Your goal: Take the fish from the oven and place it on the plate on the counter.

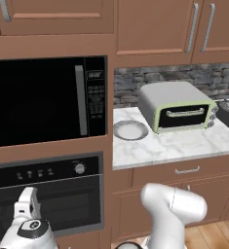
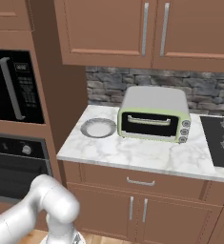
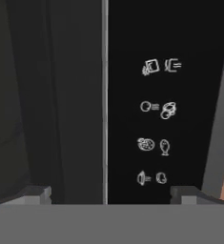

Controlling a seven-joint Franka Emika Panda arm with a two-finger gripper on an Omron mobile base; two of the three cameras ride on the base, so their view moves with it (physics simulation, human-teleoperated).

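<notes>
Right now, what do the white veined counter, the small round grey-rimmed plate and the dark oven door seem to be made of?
The white veined counter looks like polished marble: faint grey veining. The small round grey-rimmed plate seems glazed ceramic, perhaps metal: smooth, pale centre. The dark oven door appears to be tinted glass in grey metal trim.

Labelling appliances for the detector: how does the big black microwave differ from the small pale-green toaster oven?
The large black microwave is built into the brown cabinetry; the small pale-green-fronted toaster oven stands free on the white marble counter. The microwave's grey handle runs vertically, the toaster oven's horizontally. The microwave has a button panel, the toaster oven round knobs. Both have dark glass doors, shut.
</notes>
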